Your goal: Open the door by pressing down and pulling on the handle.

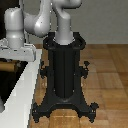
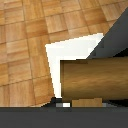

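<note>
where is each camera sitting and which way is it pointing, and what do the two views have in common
Exterior view: off the arm, low, aimed at the black pedestal; white arm links show above it, and the white frame on the exterior view's left.
Wrist view: on the wrist, looking down at the handle over the wood floor; a dark band of the robot's own body shows.
Shared: white frame and wood floor.

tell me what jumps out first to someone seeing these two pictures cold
In the exterior view, the black robot pedestal fills the middle, its splayed feet on the wood floor, with the grey-white arm bending over toward that view's left, above a white frame. In the wrist view, the brown wooden handle looms large and close, lying across a white surface over the parquet.
</note>
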